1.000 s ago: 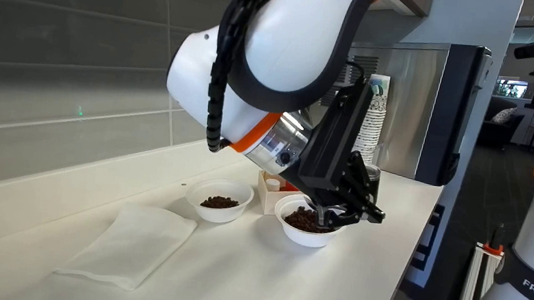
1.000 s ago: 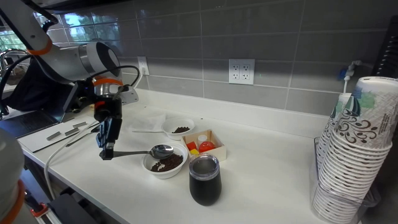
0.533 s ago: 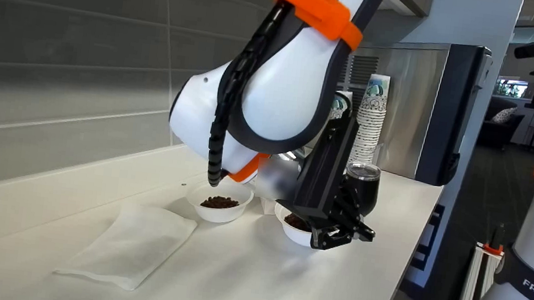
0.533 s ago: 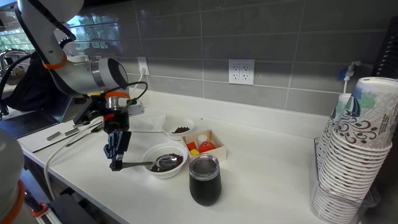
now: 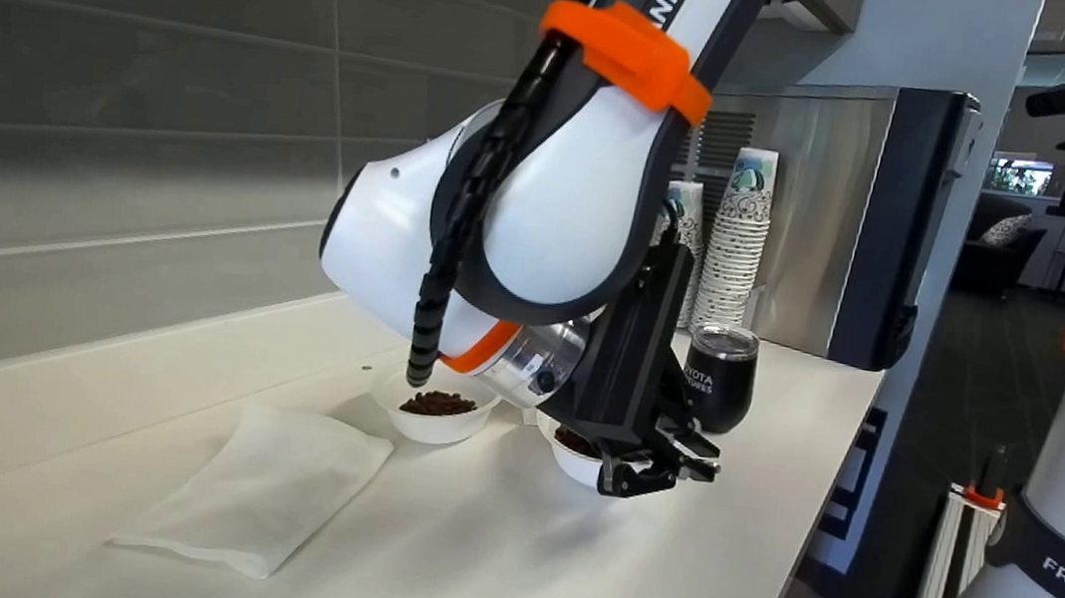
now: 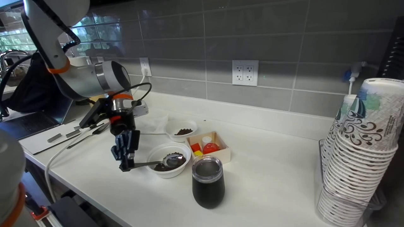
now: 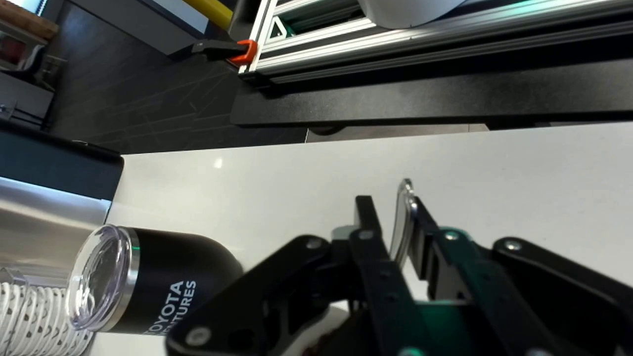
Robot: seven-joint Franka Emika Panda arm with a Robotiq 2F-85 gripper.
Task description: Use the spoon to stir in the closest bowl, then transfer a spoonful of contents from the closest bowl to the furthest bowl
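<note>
One gripper [image 6: 127,165], left of the tumbler [image 6: 208,193] in both exterior views: jaws opening around the spoon's handle, and wrist view shows the handle between them. White cloth [image 6: 154,124]: behind and left of the tumbler, same spot. Spoon head: left of the tumbler, lower than a second ago, and closer to the tumbler-side rim of the near bowl [image 6: 170,174] than half a second ago. Over or in the pellets [image 6: 161,167], can't tell which. Near bowl: just left of the tumbler, slightly further from it than half a second ago. Far bowl [image 6: 172,127]: behind and left of the tumbler, same spot, small heap [image 6: 184,131] of brown pellets inside. Wooden box [image 6: 222,155]: behind the tumbler, a hair right of its spot half a second ago. Tumbler itself: black, upright, unmoved. In an exterior view the gripper sits further left of it than half a second ago, and the tumbler's lettering [image 5: 699,378] shows. Cup stacks [image 6: 353,176]: in an exterior view well right of the tumbler, unchanged.
</note>
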